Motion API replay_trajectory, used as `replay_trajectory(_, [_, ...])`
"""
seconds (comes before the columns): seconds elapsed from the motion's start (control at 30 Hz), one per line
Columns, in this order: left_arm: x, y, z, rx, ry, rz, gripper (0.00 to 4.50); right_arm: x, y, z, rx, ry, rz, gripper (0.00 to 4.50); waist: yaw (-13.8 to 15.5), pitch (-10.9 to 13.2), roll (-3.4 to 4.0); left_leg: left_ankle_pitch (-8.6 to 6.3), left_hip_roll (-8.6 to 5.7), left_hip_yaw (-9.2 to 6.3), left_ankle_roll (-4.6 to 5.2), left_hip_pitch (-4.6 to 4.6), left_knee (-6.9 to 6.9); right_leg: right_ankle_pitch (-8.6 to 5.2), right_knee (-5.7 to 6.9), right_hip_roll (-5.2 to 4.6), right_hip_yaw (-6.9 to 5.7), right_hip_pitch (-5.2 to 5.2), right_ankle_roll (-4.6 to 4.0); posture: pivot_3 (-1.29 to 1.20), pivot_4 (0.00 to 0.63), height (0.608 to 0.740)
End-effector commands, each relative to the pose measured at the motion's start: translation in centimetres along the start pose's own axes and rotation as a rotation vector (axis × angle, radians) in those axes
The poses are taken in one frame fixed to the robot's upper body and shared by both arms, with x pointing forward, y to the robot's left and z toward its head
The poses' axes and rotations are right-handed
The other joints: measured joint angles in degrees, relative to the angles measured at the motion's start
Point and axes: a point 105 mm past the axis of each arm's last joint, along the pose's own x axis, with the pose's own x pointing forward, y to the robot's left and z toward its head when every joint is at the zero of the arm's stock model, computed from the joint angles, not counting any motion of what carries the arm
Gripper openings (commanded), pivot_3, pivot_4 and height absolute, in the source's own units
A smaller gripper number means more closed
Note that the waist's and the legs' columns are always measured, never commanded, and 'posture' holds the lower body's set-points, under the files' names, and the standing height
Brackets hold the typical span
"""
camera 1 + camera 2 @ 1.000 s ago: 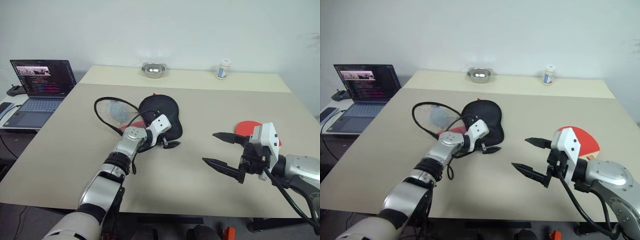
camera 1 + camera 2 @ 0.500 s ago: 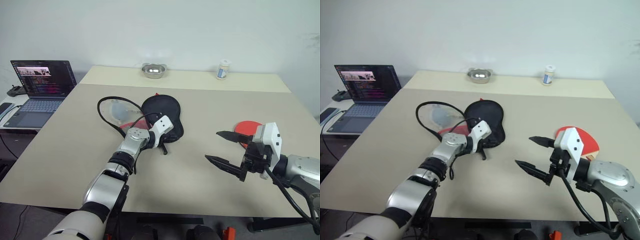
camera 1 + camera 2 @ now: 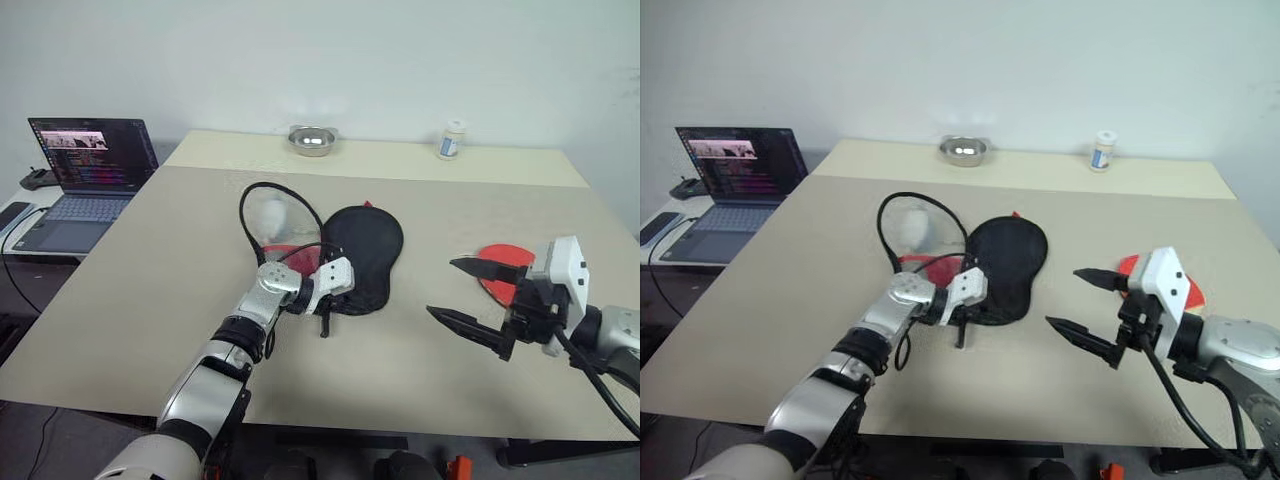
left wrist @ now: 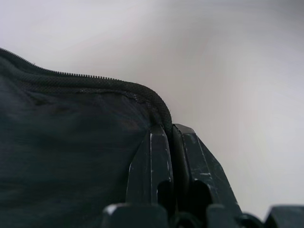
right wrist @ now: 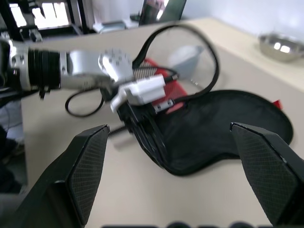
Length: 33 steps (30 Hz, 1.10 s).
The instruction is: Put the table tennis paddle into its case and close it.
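Observation:
The case [image 3: 366,255] lies on the table as a black pouch, its unzipped flap [image 3: 275,208] folded out to the left and red lining showing between. My left gripper [image 3: 323,322] is shut on the case's near zip edge; the left wrist view shows both fingers [image 4: 160,156] pinching that black seam [image 4: 71,142]. The table tennis paddle [image 3: 498,266] lies red-face-up on the right, partly hidden behind my right gripper [image 3: 441,287]. That gripper hovers open above the table, with nothing between its fingers [image 5: 85,166], and faces the case [image 5: 223,128].
An open laptop [image 3: 85,170] sits on a side desk to the left. A steel bowl [image 3: 310,140] and a small white bottle [image 3: 451,140] stand at the table's far edge. Bare tabletop [image 3: 400,370] lies between the case and the near edge.
My left gripper has shut on the case's edge and dragged the case right and nearer, turning it. The right gripper stayed open and drifted slightly right.

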Motion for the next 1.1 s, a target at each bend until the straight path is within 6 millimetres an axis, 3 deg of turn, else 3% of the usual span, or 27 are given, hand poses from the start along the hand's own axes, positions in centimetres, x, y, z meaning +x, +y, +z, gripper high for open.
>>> replay_trajectory(0.03, [0.3,-2.2,0.1,0.060,0.012,-0.162,0.04,-0.6,0.9,0.6,-0.021,0.005,0.037,4.50,0.00,-0.01,0.01,0.00,0.00,0.00,0.00,0.00,0.00,0.00,0.01,0.00,0.00,0.00,0.00,0.00,0.150,0.740])
replay_trajectory(0.23, [0.7,-3.1,1.0,0.110,-0.021,-0.230,0.04,-0.9,1.3,0.2,-0.006,0.023,0.034,4.50,0.00,-0.01,0.01,0.00,0.00,-0.02,0.00,0.01,0.03,0.00,0.02,0.02,-0.01,0.01,0.01,0.00,0.150,0.740])
replay_trajectory(0.6, [2.9,-2.9,1.9,0.108,-0.060,-0.188,0.04,-0.7,1.1,0.1,-0.004,0.022,0.021,4.50,0.11,0.00,0.01,0.00,-0.04,-0.05,0.01,-0.03,0.06,-0.01,0.02,0.10,-0.03,0.02,0.03,0.00,0.150,0.740])
replay_trajectory(0.77, [2.7,-2.2,2.3,0.078,-0.101,-0.112,1.41,-0.6,0.9,-0.3,0.008,0.025,0.011,4.50,0.11,-0.01,0.01,0.01,-0.02,-0.09,0.01,-0.02,0.07,-0.01,0.05,0.23,-0.06,0.02,0.03,0.00,0.150,0.740])
replay_trajectory(0.93, [1.0,-2.5,2.6,0.075,-0.127,-0.090,3.31,0.1,0.6,-0.2,0.015,0.006,-0.008,4.50,-0.05,-0.01,0.01,0.01,0.02,-0.08,0.01,-0.01,0.08,0.00,0.08,0.23,-0.03,0.01,0.02,0.00,0.150,0.740])
replay_trajectory(1.1, [-1.4,-3.7,3.0,0.081,-0.129,-0.092,3.31,1.6,-0.4,-0.7,0.060,-0.008,-0.053,4.50,-0.69,-0.02,0.03,0.01,0.12,-0.08,0.00,0.06,0.07,0.00,0.12,0.17,0.02,0.02,0.00,0.00,0.150,0.740])
